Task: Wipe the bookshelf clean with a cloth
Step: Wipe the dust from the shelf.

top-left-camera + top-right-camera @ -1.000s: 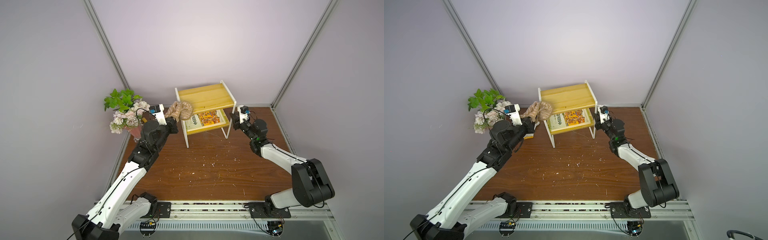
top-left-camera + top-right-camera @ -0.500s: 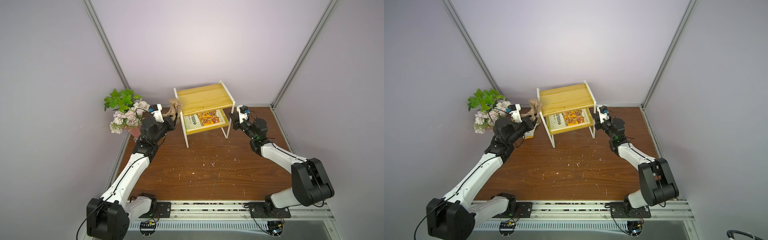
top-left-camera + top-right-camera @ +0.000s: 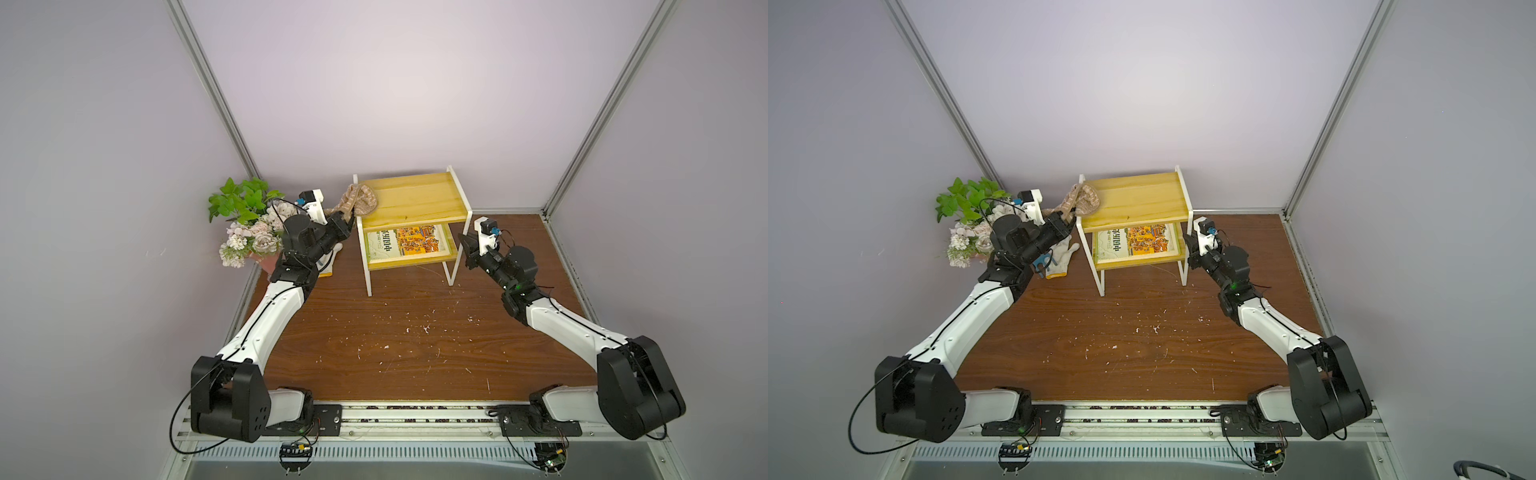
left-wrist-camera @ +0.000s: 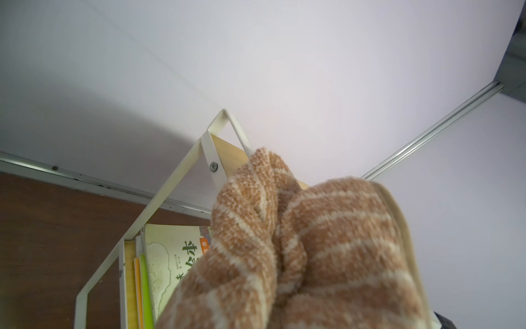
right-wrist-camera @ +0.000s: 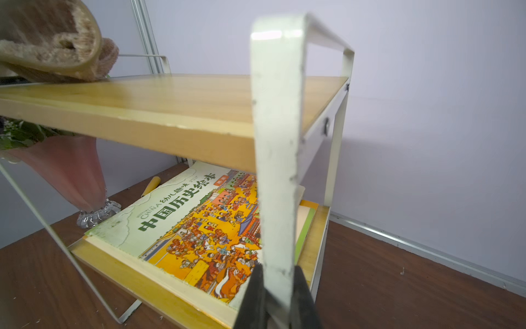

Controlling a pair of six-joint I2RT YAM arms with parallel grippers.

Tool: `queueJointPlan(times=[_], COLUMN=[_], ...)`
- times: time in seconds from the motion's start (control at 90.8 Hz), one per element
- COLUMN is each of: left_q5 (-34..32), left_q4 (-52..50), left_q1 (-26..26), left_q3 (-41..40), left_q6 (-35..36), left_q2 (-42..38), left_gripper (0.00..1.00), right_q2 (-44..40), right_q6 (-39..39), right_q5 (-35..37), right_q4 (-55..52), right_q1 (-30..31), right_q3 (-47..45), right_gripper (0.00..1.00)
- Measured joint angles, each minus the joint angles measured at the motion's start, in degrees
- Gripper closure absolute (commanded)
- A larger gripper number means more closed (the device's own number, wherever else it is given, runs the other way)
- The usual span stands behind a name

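Fingers [image 5: 252, 296] of right gripper [image 5: 277, 287] clamped on bookshelf [image 5: 277, 142] front leg. Left gripper [image 3: 348, 217] pinches striped cloth [image 3: 360, 201], bunched at top board [image 3: 415, 199] left end. Advice: flatten cloth, press down, sweep rightward while bracing frame.

A lab robot cell: bare grey panel walls [image 3: 395, 83] on aluminium posts [image 3: 210, 83] stand behind the bookshelf [image 3: 411, 199]. In front of it, a metal rail [image 3: 415, 409] at the counter's [image 3: 415, 353] edge carries two robot arms [image 3: 270, 316].
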Motion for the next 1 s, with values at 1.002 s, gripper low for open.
queueJointPlan(times=[1.002], left_q5=[18.5], left_q4=[-25.1], left_q1=[6.0], left_q3=[56.7], left_q6=[38.5], left_q2=[34.4], left_gripper=[1.00], right_q2=[-1.2], right_q6=[0.4], right_q5=[0.8], right_q4=[-2.1], right_q1=[1.1], right_q3=[0.0], right_gripper=[1.00])
